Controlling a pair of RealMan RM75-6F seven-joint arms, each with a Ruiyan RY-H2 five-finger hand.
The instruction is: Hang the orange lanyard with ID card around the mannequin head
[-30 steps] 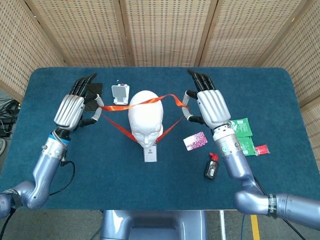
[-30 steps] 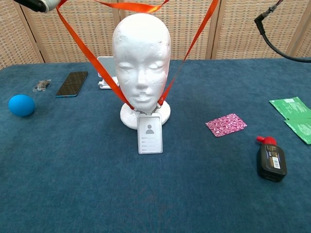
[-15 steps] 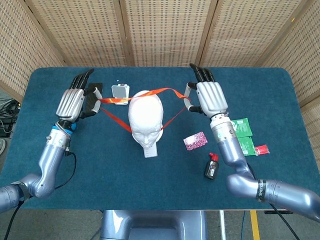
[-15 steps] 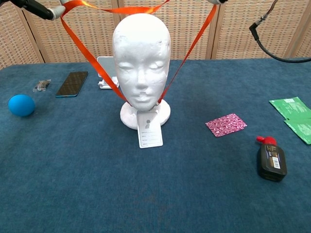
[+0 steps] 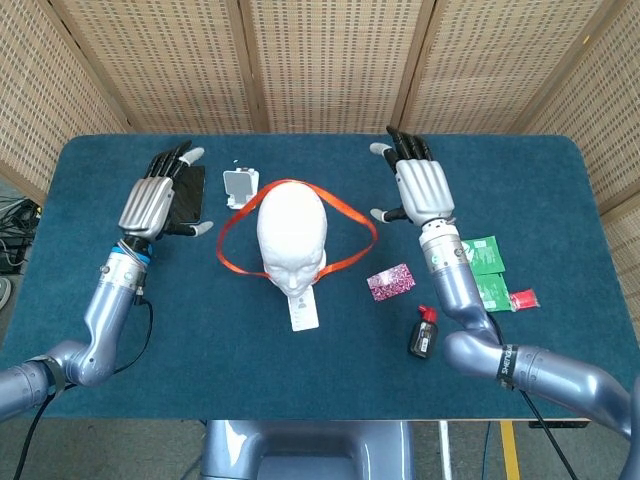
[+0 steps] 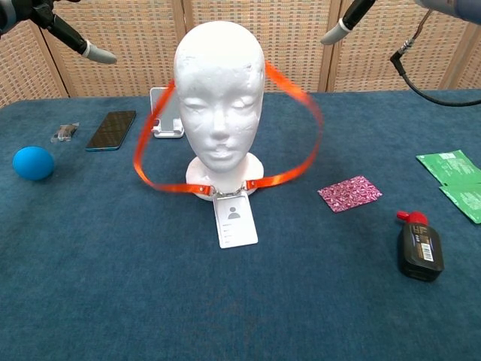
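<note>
Both hands let go; orange lanyard (image 5: 345, 207) dropped around mannequin head (image 5: 291, 233), mid-frame. Left hand (image 5: 157, 195), right hand (image 5: 420, 190) spread, empty. Hanging looks done; next, retract.

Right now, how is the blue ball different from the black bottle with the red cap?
The blue ball is round and one plain colour; the black bottle is boxy, with a red cap and a label. The ball sits far on the left side, the bottle lies flat on the right. Both rest on the blue table, untouched by either hand.
</note>
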